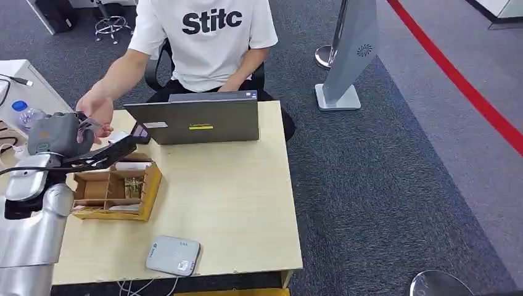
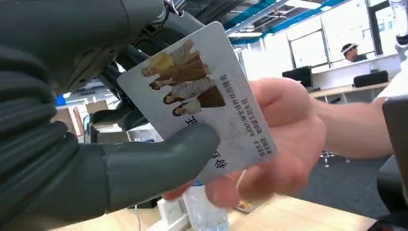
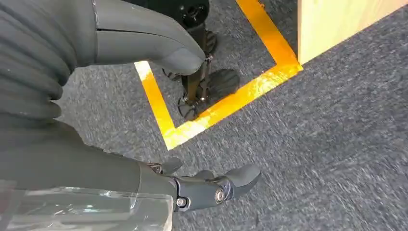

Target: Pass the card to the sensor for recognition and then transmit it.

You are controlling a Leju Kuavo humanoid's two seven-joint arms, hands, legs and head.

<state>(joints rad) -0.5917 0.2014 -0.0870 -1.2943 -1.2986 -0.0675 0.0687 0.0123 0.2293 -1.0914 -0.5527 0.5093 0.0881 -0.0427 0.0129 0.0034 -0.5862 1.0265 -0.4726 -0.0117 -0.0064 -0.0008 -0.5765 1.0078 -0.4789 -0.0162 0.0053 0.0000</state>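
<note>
Reaching past the bench's far left corner, the left hand holds the card up, its thumb pressed across the card's printed face and the darker fingers behind it, mostly hidden by the card itself. In the head view the card is too small and too covered by the hand to make out. A person's hand meets it from the far side, the fingertips under the card's lower edge and blurred; whether that hand grips the card or only touches it cannot be told. On the bench near its left edge stands a wooden divided box, a grey sensor lies by the near edge, and a laptop stands along the far edge. The right hand hangs over the carpet with its fingers apart and nothing in them.
</note>
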